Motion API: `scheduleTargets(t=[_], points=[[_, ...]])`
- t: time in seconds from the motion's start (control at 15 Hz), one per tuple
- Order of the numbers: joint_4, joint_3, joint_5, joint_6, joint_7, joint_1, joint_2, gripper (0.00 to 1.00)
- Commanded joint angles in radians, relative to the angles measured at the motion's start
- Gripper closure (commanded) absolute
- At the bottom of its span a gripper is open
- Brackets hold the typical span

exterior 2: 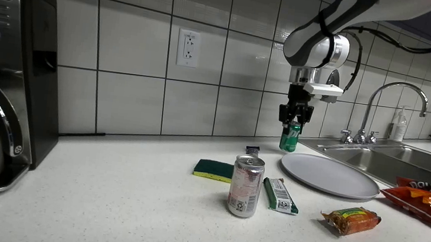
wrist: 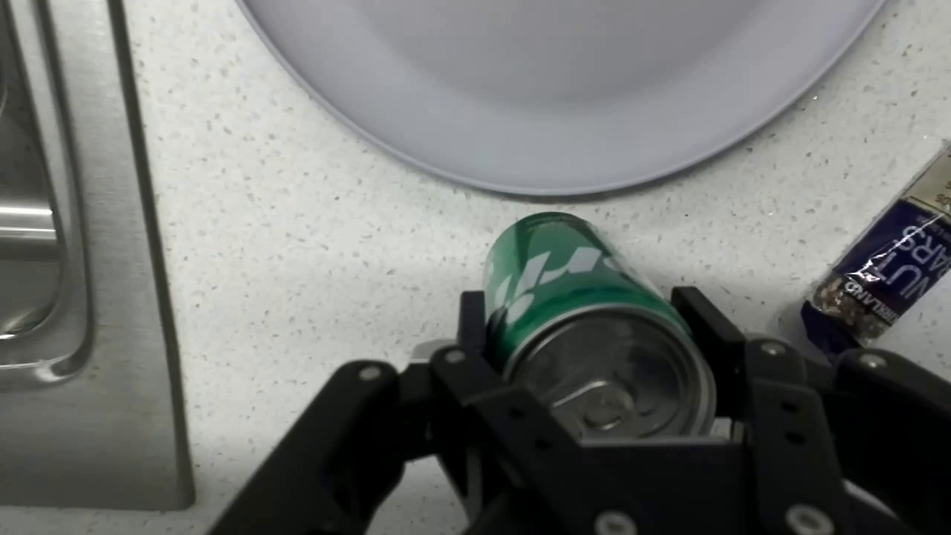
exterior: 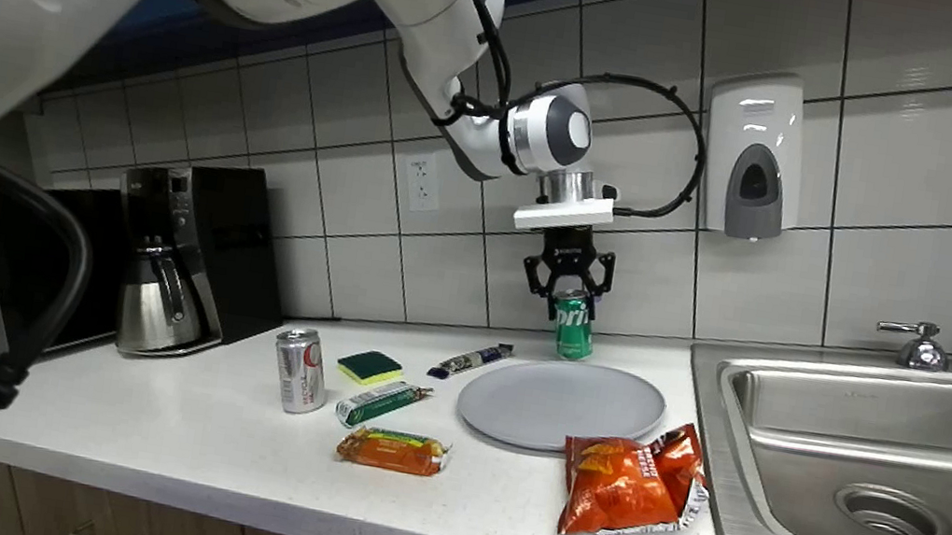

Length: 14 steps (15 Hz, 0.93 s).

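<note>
Coffee maker (exterior: 209, 251) back at the left in an exterior view; silver can (exterior: 300, 372) upright on the counter (exterior: 223, 447); sponge (exterior: 370, 367) just past it; green-wrapped bar (exterior: 383, 406) and orange packet (exterior: 392, 450) lying flat. Dark-wrapped bar (exterior: 470, 361) next, set at an angle, nearer the tiled wall (exterior: 442, 277).

Then the gripper (exterior: 571, 312), pointing down, with the green can (exterior: 574, 335) directly between its fingers (wrist: 473, 319). In the wrist view one finger bears on the can's left flank, the other on its right, pinching it near the top end. Can upright, long axis running the same way as the fingers; the squeeze goes across its width. One arm only, so no nearer hand to pick. Base may rest on the counter or hang slightly clear: too coarse in both exterior views to settle.

Plate (exterior: 554, 407) just beside the can, on the side away from the wall, reaching farther right; wrist view shows a narrow strip of counter between them. Red-orange bag (exterior: 628, 484) by the plate's front edge, well apart from the gripper. Sink (exterior: 729, 466) last, farthest right.
</note>
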Motion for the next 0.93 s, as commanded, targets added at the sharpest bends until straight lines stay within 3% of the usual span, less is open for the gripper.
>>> scheduleTargets(t=[0.0, 0.87], points=[[0.089, 0.012, -0.01, -0.062, 0.012, -0.016, 0.043, 0.62], [0.111, 0.01, -0.009, -0.115, 0.014, -0.023, 0.065, 0.62]])
